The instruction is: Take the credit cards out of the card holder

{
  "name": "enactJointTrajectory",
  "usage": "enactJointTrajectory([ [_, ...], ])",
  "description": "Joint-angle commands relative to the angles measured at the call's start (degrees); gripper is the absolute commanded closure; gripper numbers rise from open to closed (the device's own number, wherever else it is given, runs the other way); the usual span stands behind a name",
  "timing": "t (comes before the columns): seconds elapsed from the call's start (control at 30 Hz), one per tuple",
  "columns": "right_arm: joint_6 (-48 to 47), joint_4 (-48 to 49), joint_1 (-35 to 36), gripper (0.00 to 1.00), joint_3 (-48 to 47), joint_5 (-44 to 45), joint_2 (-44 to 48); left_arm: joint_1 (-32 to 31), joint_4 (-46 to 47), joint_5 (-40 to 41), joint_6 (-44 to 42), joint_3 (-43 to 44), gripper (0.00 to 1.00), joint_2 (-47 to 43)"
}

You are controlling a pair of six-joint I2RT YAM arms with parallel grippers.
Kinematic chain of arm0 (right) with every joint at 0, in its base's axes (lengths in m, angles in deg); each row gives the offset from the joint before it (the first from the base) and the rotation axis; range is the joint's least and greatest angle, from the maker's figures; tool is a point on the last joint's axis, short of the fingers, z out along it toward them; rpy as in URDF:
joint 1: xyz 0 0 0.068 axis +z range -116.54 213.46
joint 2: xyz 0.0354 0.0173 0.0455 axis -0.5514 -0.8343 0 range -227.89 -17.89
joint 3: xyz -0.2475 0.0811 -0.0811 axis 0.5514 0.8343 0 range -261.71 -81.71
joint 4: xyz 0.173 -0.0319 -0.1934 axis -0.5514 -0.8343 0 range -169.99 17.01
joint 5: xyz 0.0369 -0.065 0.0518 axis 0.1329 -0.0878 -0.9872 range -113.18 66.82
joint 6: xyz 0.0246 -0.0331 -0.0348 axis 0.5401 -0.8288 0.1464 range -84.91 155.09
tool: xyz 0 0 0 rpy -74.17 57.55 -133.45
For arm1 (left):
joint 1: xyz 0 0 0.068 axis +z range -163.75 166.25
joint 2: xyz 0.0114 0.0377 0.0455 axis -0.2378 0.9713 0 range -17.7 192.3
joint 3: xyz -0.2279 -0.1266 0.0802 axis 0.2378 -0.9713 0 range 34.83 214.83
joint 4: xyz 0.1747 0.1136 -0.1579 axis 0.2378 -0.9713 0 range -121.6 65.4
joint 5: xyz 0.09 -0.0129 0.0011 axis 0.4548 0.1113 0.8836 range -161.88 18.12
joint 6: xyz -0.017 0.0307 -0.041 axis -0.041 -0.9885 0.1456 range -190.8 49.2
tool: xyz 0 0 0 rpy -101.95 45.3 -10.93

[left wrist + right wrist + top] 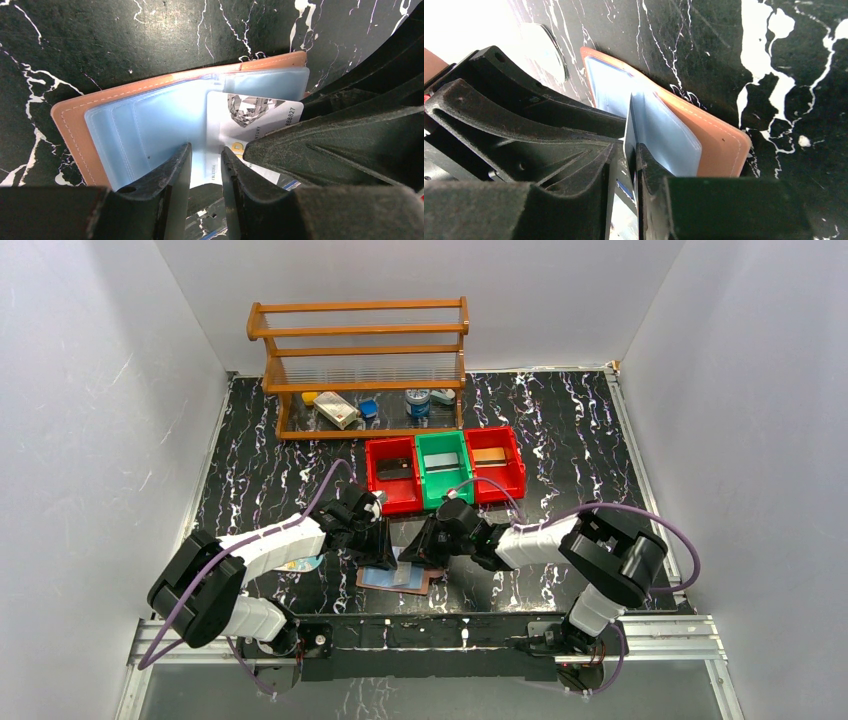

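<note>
The card holder [392, 580] lies open on the black marble table near the front edge, brown leather [75, 125] round pale blue clear pockets [145, 130]. A pale card with a diamond picture [255, 112] sticks halfway out of a pocket. My right gripper [422, 548] is shut on this card's edge [628, 130], which stands between its fingers [630, 150]. My left gripper [378, 543] is narrowly open, its fingertips [182, 160] down on the pocket sleeve beside the card [206, 152]. An orange-and-blue card [300, 563] lies on the table under my left arm.
Two red bins [393, 475] [497, 462] and a green bin [443, 468] stand just behind the grippers, each holding a small item. A wooden rack [360, 350] with small items under it stands at the back. White walls close in both sides.
</note>
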State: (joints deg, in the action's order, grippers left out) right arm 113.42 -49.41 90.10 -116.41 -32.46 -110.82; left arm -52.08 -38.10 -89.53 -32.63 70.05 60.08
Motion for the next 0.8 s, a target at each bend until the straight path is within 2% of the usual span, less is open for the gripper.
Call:
enactJointTrajectory([
  [0.0, 0.5, -0.1, 0.4, 0.71, 0.8, 0.4, 2.4, 0.0, -1.7, 0.1, -0.2, -0.5, 0.73, -1.5],
  [0.3, 0.5, -2.1, 1.4, 0.72, -0.4, -0.5, 1.0, 0.0, -2.1, 0.1, -0.6, -0.3, 0.73, -1.1],
  [0.53, -0.6, -2.0, 1.5, 0.85, -1.9, -1.6, -0.6, 0.0, -2.1, 0.0, -0.6, 0.0, 0.73, -0.9],
  [0.63, -1.0, -2.5, 1.5, 0.93, -1.6, -0.4, 0.7, 0.0, -2.3, 0.1, -0.6, 0.2, 0.73, -1.0],
  [0.77, -3.0, -6.4, 1.5, 0.97, -1.8, 3.5, 4.0, -0.1, -3.1, 1.2, -0.6, 0.7, 0.71, -2.2],
])
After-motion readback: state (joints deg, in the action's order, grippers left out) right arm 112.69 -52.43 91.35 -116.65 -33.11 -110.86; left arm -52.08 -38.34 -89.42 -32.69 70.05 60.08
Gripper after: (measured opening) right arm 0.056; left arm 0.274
